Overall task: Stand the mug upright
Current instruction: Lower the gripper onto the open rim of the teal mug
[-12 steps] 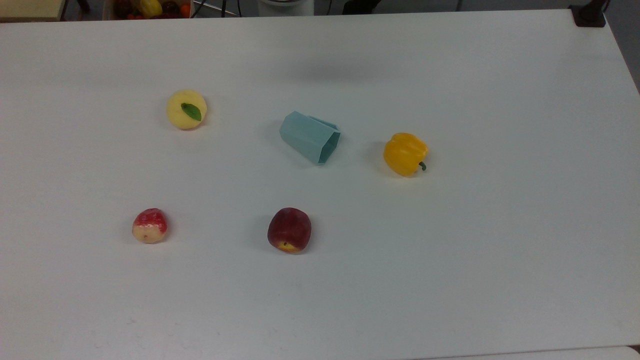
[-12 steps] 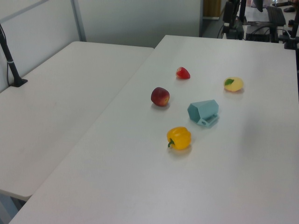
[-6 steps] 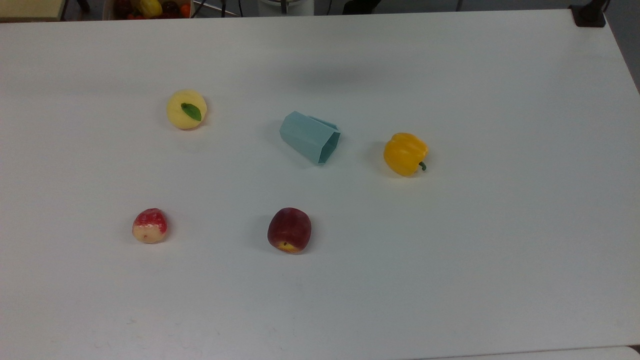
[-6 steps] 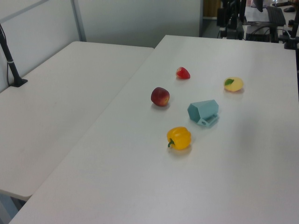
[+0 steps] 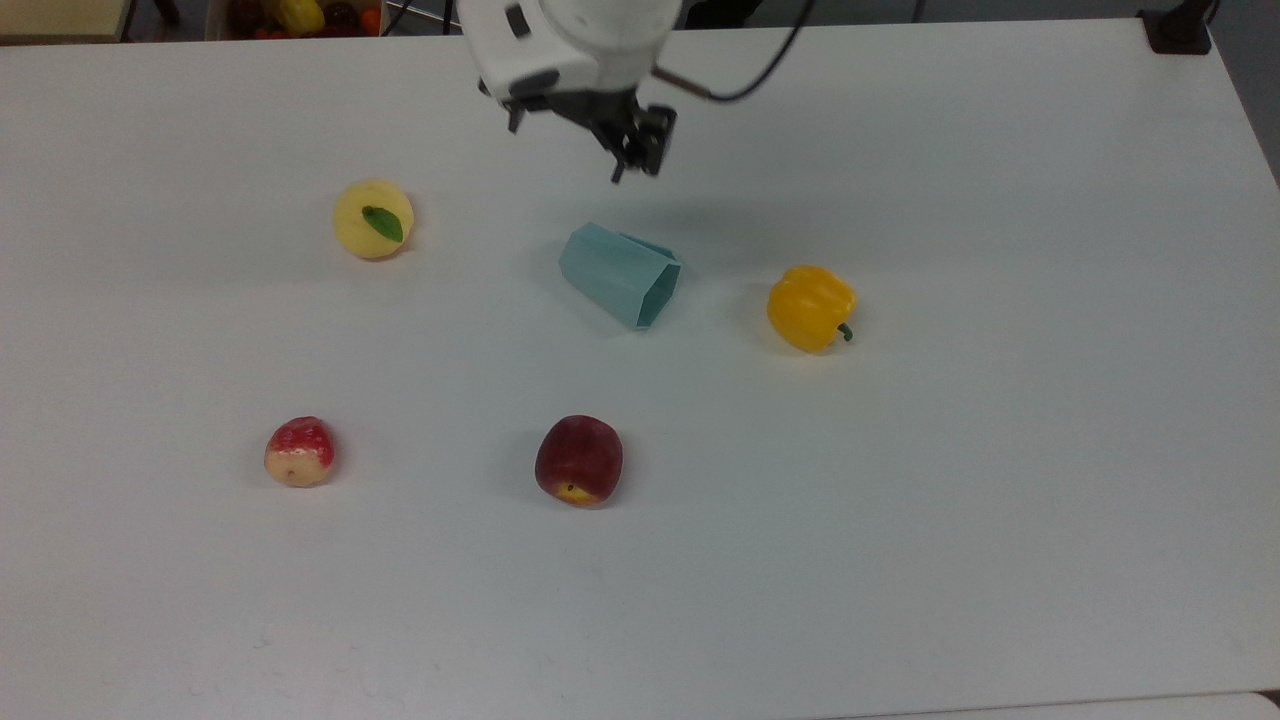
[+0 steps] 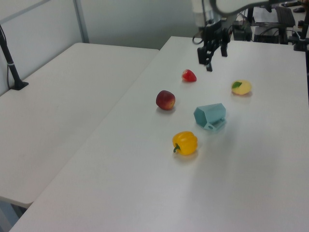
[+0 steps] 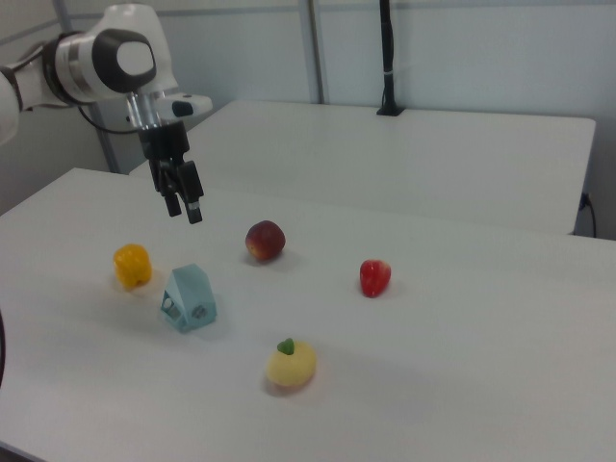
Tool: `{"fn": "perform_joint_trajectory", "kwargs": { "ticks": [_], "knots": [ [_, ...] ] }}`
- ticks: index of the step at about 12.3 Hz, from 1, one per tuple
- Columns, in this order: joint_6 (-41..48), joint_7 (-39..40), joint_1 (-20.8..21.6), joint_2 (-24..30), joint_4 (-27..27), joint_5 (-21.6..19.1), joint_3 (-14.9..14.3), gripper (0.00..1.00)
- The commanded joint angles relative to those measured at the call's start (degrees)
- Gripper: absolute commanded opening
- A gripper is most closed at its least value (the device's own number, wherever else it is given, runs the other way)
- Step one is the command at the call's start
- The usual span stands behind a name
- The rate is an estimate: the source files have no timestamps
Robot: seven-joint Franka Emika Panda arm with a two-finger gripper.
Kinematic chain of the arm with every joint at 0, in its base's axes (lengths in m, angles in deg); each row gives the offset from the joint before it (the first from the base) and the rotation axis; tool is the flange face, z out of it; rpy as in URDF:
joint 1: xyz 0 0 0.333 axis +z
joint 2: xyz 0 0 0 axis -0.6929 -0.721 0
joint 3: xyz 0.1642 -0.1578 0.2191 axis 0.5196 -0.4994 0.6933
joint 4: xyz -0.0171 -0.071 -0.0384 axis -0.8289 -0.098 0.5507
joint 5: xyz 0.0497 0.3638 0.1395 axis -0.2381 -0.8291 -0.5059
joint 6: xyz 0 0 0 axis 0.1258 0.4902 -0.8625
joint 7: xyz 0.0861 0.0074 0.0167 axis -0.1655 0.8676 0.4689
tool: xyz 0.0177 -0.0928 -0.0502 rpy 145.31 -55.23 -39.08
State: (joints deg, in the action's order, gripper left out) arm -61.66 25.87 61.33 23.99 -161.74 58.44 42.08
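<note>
Pale teal faceted mug on its side, mid-table.

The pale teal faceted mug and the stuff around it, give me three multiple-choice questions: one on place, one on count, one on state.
1. In the top view, what lies at the right of the pale teal faceted mug?
A. the yellow bell pepper
B. the red strawberry
C. the dark red apple

2. How many fruits and vegetables lie on the white table?
A. three
B. four
C. six

3. How does the mug stand?
A. upright
B. upside down on its rim
C. on its side

Answers:
1. A: the yellow bell pepper is at the top view's right of the mug, while the red strawberry and the dark red apple lie lower in the picture.
2. B: pepper, strawberry, apple and the pale yellow fruit with a green leaf.
3. C: its open mouth faces sideways, with the black two-finger gripper above the table, apart from it.
</note>
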Motion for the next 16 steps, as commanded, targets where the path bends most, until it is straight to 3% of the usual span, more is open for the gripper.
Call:
{"fn": "perform_joint_trajectory", "kwargs": {
  "ticks": [1,6,10,16],
  "knots": [
    [-5.17,-10.97,2.75,-5.11,3.14,1.58,-0.51,1.00],
    [-9.24,-14.08,6.00,-10.91,3.14,3.52,-0.07,1.00],
    [-12.05,-17.42,6.27,-14.26,3.05,4.57,1.07,1.00],
    [-9.78,-18.12,6.44,-15.15,0.87,9.22,3.01,1.00]
  ]
}}
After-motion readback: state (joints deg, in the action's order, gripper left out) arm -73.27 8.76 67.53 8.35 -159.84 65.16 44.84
